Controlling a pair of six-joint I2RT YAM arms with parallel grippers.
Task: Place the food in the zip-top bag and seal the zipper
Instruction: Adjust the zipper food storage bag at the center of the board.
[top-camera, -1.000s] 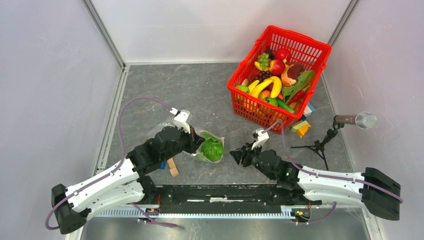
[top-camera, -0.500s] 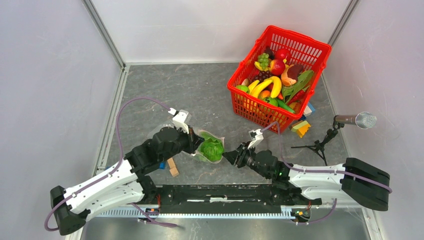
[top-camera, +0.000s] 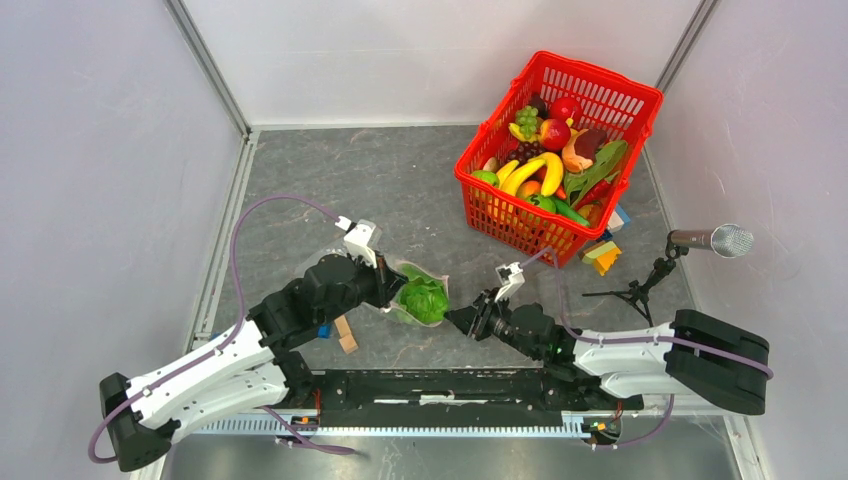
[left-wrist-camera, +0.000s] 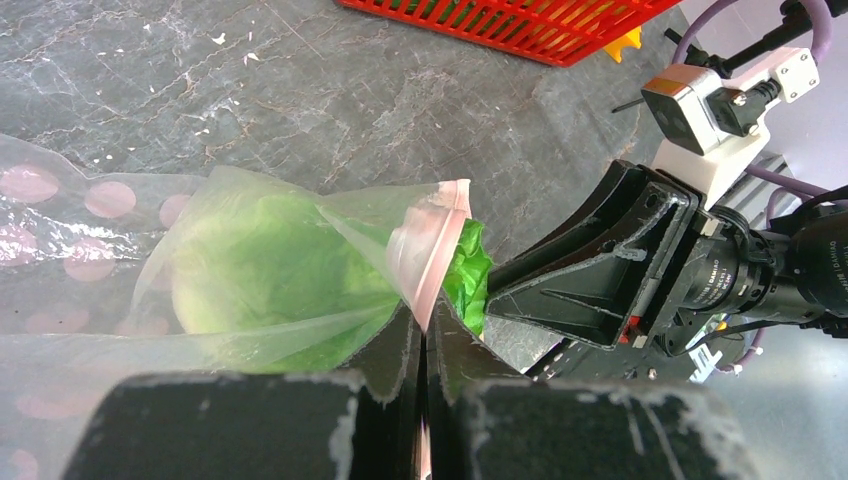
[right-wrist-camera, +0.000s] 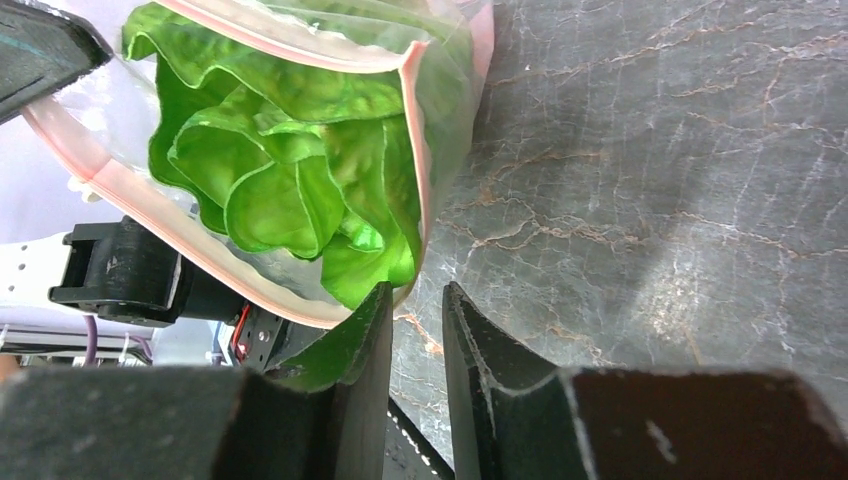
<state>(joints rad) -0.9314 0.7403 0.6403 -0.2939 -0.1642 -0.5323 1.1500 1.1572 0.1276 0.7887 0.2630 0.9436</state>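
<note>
One piece of food is in: the lettuce (top-camera: 424, 298) is seen lying inside the zip-top bag (left-wrist-camera: 90, 250), which is spread on the bench (top-camera: 330, 180) between the two arms. The leaf tips are pushed right up to the mouth. The mouth is gaping, and the zipper (right-wrist-camera: 130, 195) is seen as two separate pink edges, so no sealing is done yet. A heap of toy fruit (top-camera: 545, 160) is left in the red basket (top-camera: 640, 95) at the far right, well apart from the bag. The job is judged to be at the sealing stage: no more loading, just the whole seal.

The left tool (left-wrist-camera: 424, 335) is clamped tight on the bag at its pink mouth edge, and that edge is held up off the bench. The left arm is stretched forward from its base, with the wrist over the bag's near side.

The right arm is laid low and reached leftward across the bench, its tool pointed at the mouth. The right tool (right-wrist-camera: 416, 300) is narrowed to a slim gap with only bare bench seen through it; nothing is gripped. One finger is placed just beside the lower corner of the mouth, though contact cannot be told.
</note>
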